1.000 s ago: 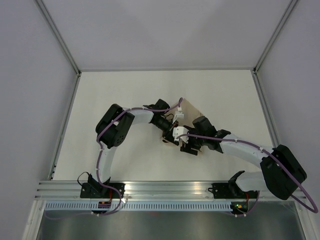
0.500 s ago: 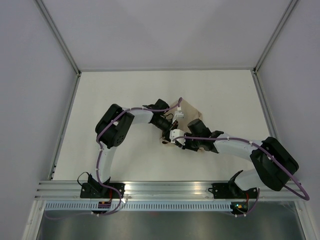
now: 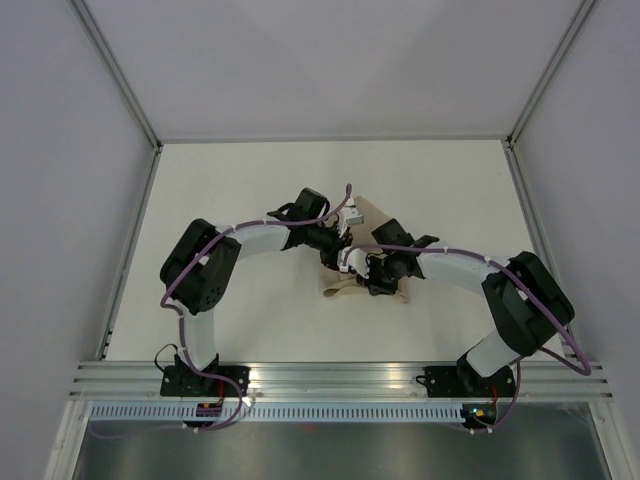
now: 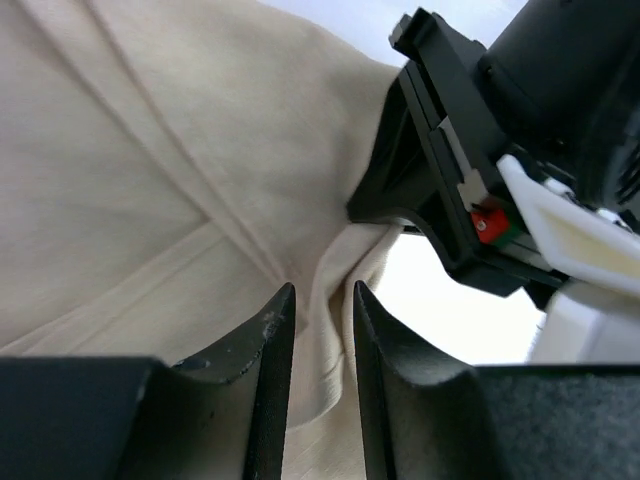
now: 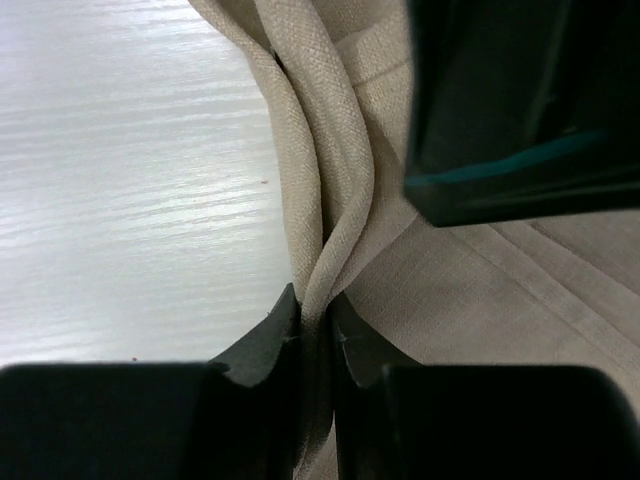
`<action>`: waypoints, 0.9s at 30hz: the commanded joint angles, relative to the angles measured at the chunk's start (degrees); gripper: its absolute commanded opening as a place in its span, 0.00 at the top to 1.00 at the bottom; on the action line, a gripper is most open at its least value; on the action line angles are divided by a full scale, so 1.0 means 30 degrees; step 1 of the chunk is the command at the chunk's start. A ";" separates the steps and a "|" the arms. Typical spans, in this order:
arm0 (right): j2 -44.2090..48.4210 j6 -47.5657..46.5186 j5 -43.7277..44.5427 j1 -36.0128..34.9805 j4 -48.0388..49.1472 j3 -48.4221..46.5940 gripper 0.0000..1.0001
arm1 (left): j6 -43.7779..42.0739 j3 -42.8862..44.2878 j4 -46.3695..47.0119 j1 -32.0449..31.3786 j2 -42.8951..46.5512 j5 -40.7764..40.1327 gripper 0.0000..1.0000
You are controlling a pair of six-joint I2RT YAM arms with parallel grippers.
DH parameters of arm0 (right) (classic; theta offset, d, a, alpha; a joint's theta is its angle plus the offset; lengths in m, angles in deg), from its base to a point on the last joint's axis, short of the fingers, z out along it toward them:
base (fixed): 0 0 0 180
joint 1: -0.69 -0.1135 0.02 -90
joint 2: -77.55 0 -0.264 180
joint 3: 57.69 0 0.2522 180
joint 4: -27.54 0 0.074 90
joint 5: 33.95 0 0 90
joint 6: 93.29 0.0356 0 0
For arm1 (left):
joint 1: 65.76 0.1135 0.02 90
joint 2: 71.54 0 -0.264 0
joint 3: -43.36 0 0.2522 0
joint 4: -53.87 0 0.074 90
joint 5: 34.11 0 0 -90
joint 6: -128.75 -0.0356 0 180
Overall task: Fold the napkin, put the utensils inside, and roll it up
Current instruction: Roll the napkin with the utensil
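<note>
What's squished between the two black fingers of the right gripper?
A bunched-up fold of the napkin is there. The right gripper is pinching it tight, with nothing else in between. You can see it in the right wrist view.

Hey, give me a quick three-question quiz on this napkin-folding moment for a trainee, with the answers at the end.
1. True or false: the right gripper is clamped on a fold of the napkin, at its edge beside the bare table.
2. What does the left gripper have between its fingers? A) a ridge of napkin cloth B) a fork C) nothing
3. Short answer: does any view show the utensils?
Key: 1 true; 2 C; 3 no, none are in sight.
</note>
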 commanded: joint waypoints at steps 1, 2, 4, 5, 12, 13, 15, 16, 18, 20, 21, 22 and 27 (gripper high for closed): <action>-0.1644 -0.0867 -0.2896 0.1102 -0.4018 -0.1937 0.92 | 0.1264 -0.0955 0.2512 0.0064 0.1504 -0.1345 0.66; -0.2054 -0.1074 -0.3399 0.1426 -0.4608 -0.2380 0.92 | 0.1440 -0.1162 0.2805 0.0065 0.1651 -0.2159 0.66; -0.3372 -0.1630 -0.4685 0.2244 -0.6506 -0.3840 0.92 | 0.1937 -0.1862 0.3823 0.0093 0.2149 -0.2868 0.66; -0.3841 -0.2271 -0.5041 0.2510 -0.7186 -0.4372 0.92 | 0.2114 -0.2186 0.4239 0.0065 0.2469 -0.3654 0.67; -0.8349 -0.4412 -0.7065 0.3918 -1.2107 -0.8384 0.93 | 0.3784 -0.6079 0.8664 0.0182 0.4755 -0.7057 0.68; -0.8792 -0.4561 -0.7153 0.4035 -1.2462 -0.8739 0.93 | 0.3931 -0.6405 0.9102 0.0211 0.4990 -0.7292 0.69; -0.9961 -0.4882 -0.7590 0.4182 -1.3310 -0.9355 0.94 | 0.4224 -0.7079 1.0158 0.0182 0.5635 -0.8054 0.69; -1.0317 -0.4972 -0.7681 0.4357 -1.3548 -0.9880 0.94 | 0.4312 -0.7517 1.0306 0.0182 0.5782 -0.8259 0.69; -1.1106 -0.4915 -0.7682 0.4504 -1.3784 -1.0293 0.94 | 0.4313 -0.7813 1.0570 0.0182 0.6075 -0.8555 0.69; -1.1461 -0.4534 -0.7536 0.4593 -1.3755 -1.0792 0.94 | 0.4109 -0.8603 1.1125 0.0152 0.6426 -0.8612 0.69; -1.1811 -0.4417 -0.7477 0.4593 -1.3813 -1.0938 0.94 | 0.3876 -0.8925 1.1853 0.0123 0.7008 -0.8671 0.68; -1.1988 -0.4300 -0.7476 0.4622 -1.3930 -1.1317 0.94 | 0.3671 -0.9711 1.2412 -0.0080 0.7362 -0.8816 0.68; -1.3305 -0.4358 -0.7652 0.4739 -1.4838 -1.2606 0.94 | 0.1305 -1.1270 1.3531 -0.1309 0.9587 -1.0981 0.67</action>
